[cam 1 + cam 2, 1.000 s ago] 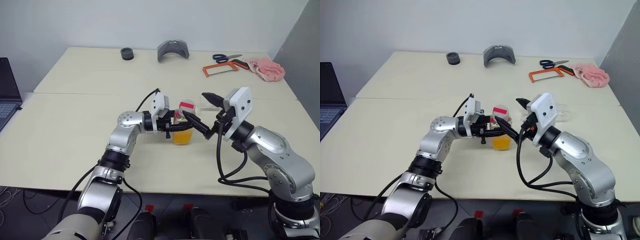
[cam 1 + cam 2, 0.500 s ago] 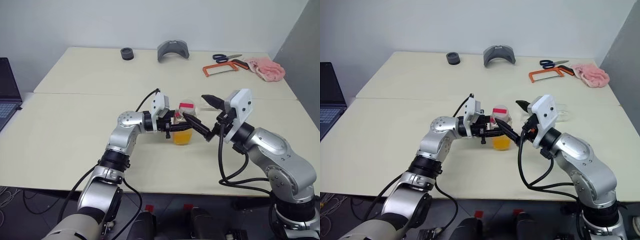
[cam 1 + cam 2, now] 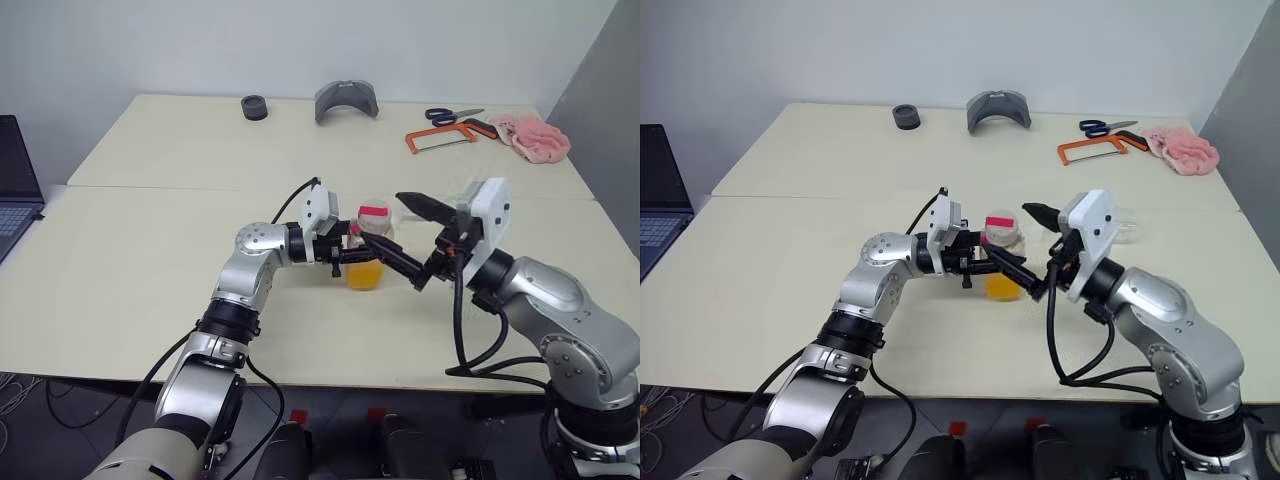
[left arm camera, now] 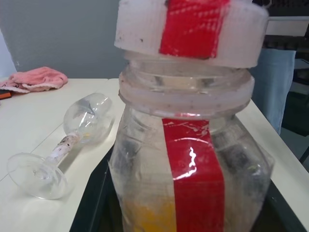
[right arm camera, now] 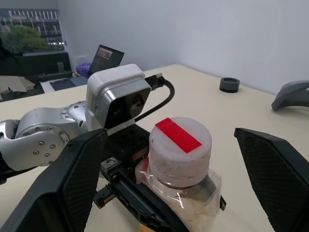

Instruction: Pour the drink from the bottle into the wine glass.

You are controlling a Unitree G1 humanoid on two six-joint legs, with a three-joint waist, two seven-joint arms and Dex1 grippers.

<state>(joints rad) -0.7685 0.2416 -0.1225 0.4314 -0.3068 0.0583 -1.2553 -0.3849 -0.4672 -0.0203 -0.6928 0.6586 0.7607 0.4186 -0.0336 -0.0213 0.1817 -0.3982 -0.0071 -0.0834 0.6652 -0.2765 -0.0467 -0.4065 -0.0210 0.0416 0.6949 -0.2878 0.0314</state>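
Observation:
The bottle [image 3: 368, 248] is held upright above the table [image 3: 150, 230], with the orange drink [image 3: 365, 274] in its lower part and a red-striped white cap [image 5: 179, 144] on top. My left gripper [image 3: 350, 256] is shut on the bottle's body from the left. My right gripper [image 3: 385, 220] is open, and its two black fingers [image 5: 72, 183] straddle the cap on either side without touching it. The wine glass [image 4: 72, 137] lies on its side on the table behind the bottle, empty, with its foot towards the left.
Along the far edge lie a black roll [image 3: 254, 105], a grey curved piece [image 3: 346, 100], scissors [image 3: 452, 115], an orange hacksaw [image 3: 440, 138] and a pink cloth [image 3: 530, 135]. A laptop [image 3: 15, 180] sits off the table's left end.
My right gripper has rolled a little and its open fingers sit slightly closer around the cap. The left gripper and the bottle have kept still.

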